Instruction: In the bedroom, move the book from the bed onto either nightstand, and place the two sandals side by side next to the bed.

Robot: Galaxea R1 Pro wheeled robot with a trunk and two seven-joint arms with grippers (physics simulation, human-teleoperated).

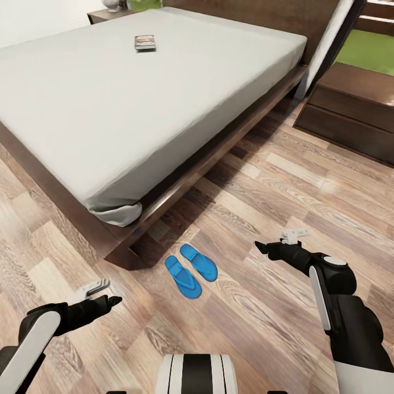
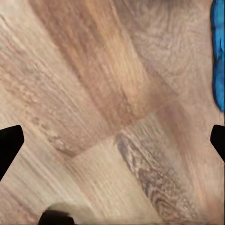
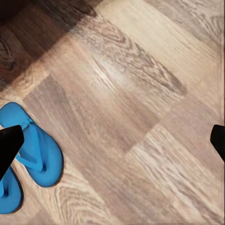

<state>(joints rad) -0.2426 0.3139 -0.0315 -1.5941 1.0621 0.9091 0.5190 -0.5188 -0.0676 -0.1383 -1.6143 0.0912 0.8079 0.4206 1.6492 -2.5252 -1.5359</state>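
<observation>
The bed (image 1: 109,104) is the landmark: the book (image 1: 145,42) lies on its mattress near the headboard end, and the two sandals (image 1: 190,269) lie side by side on the floor (image 1: 262,180) just off its foot corner. A nightstand (image 1: 350,106) stands beside its head. Left gripper (image 1: 104,293) and right gripper (image 1: 276,243) hover over the floor either side of the sandals, both spread wide and empty.
</observation>
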